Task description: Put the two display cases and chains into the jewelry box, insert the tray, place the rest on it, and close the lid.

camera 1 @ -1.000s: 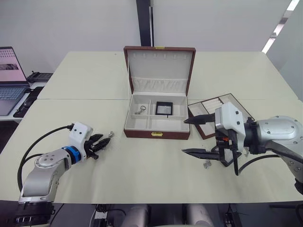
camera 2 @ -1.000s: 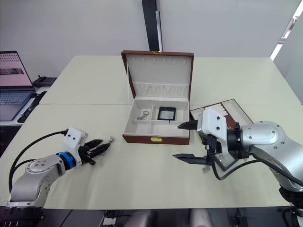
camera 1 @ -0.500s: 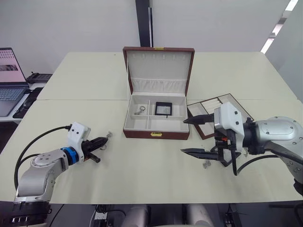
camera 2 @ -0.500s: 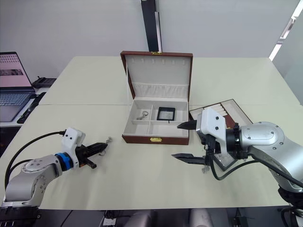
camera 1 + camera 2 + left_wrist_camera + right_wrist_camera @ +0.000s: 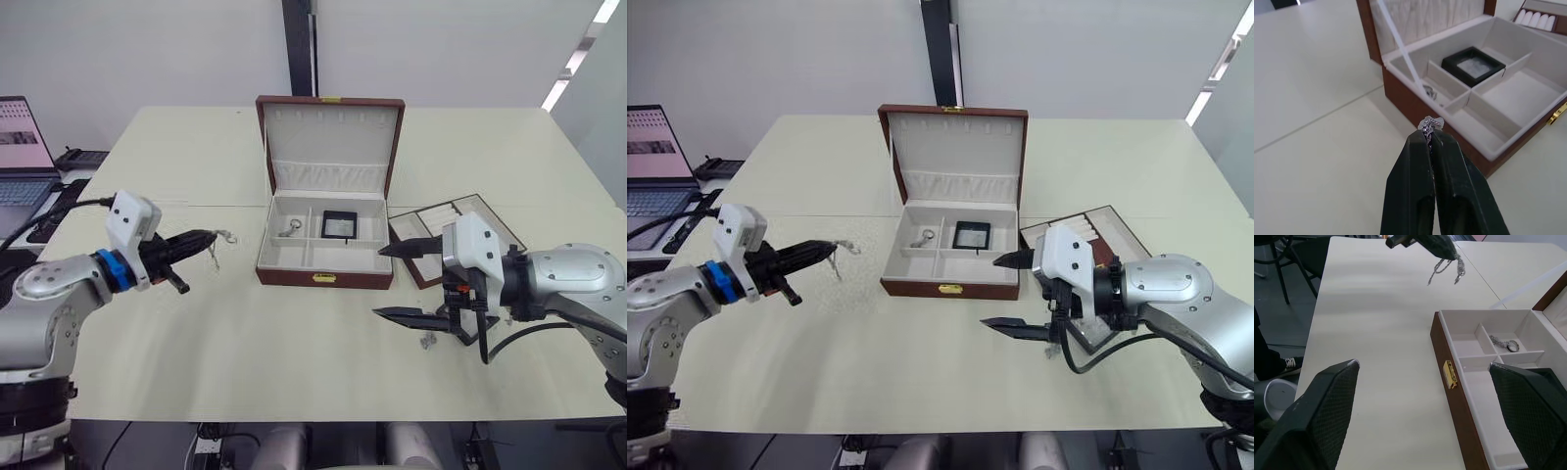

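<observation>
The jewelry box [image 5: 323, 277] stands open mid-table, its lid [image 5: 330, 137] upright behind it. One display case [image 5: 340, 224] lies in the back right compartment and a silver chain piece [image 5: 291, 228] in the back left one. My left gripper [image 5: 208, 238] hangs above the table to the left of the box, shut on a silver chain [image 5: 1428, 124] that dangles from its tips [image 5: 841, 251]. My right gripper [image 5: 379, 282] stands open to the right of the box front. It partly hides the tray [image 5: 431, 217]. A small silver trinket [image 5: 427, 340] lies on the table under it.
A laptop [image 5: 20, 162] and cables sit on a side table at the far left. A black post [image 5: 299, 49] rises behind the box. A seam [image 5: 167, 206] runs across the cream table.
My left gripper has risen off the table with the chain and swung up toward the box's left side. The right arm has stayed put.
</observation>
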`<act>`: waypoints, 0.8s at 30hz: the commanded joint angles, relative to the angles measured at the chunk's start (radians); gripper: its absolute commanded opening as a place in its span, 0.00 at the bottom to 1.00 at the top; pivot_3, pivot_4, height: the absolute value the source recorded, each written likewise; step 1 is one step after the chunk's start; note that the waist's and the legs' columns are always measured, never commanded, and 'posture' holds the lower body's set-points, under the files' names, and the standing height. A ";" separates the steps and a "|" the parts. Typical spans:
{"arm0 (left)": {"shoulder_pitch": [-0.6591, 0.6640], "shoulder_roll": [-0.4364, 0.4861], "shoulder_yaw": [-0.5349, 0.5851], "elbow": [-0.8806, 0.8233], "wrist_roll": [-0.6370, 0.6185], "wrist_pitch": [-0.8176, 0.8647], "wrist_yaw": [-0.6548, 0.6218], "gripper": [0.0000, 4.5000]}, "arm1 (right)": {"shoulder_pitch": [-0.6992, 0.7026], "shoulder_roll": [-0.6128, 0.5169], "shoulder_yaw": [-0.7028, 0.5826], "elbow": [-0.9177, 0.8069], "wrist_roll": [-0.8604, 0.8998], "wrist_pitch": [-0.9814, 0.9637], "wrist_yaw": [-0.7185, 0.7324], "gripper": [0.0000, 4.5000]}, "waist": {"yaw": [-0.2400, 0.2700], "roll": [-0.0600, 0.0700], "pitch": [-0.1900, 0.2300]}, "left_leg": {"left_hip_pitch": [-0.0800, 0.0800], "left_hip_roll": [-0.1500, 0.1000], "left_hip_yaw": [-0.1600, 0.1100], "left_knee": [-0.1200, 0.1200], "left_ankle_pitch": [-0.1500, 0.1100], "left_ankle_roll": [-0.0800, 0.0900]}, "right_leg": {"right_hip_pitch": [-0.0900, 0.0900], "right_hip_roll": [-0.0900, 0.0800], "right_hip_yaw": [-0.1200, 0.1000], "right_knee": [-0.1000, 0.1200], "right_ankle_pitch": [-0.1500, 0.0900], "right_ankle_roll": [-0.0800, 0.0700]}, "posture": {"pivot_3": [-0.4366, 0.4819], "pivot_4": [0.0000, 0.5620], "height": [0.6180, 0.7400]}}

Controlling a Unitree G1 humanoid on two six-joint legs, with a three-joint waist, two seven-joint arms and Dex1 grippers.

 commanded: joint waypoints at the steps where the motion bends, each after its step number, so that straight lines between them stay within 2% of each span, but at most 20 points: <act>1: -0.083 0.025 -0.042 -0.024 -0.020 0.003 -0.048 0.01 | -0.007 0.002 -0.018 -0.020 -0.001 -0.018 -0.007 1.00 | -0.001 0.000 0.000 | 0.000 0.000 0.000 0.000 0.000 0.000 | 0.000 0.000 0.000 0.000 0.000 0.000 | 0.48 0.27 1.00; 8: -0.209 0.006 -0.172 0.046 0.050 -0.058 -0.104 0.01 | 0.002 0.002 -0.028 -0.036 0.000 -0.006 -0.039 1.00 | -0.003 0.000 0.000 | 0.000 0.000 0.001 0.000 0.000 0.000 | 0.000 0.001 0.000 0.000 0.000 0.000 | 0.48 0.27 1.00; 12: -0.267 -0.040 -0.253 0.111 0.111 -0.090 -0.095 0.01 | 0.006 -0.006 -0.025 -0.044 -0.016 -0.004 -0.062 1.00 | -0.002 -0.001 0.001 | 0.000 -0.001 0.000 0.000 0.000 0.000 | 0.000 0.001 0.000 0.000 0.000 0.000 | 0.48 0.27 1.00; 19: -0.290 -0.081 -0.348 0.189 0.222 -0.139 -0.086 0.01 | 0.009 0.001 -0.018 -0.050 -0.065 -0.015 -0.103 1.00 | -0.004 -0.001 0.001 | 0.000 -0.001 0.001 0.000 0.000 0.000 | -0.001 0.002 0.000 0.000 0.000 0.000 | 0.48 0.27 1.00; 24: -0.294 -0.109 -0.364 0.190 0.232 -0.124 -0.087 0.01 | 0.010 -0.007 -0.016 -0.048 -0.077 -0.005 -0.103 1.00 | -0.003 -0.001 0.001 | -0.001 -0.001 0.000 0.000 0.000 0.000 | -0.001 0.001 0.000 0.000 0.000 0.000 | 0.48 0.27 1.00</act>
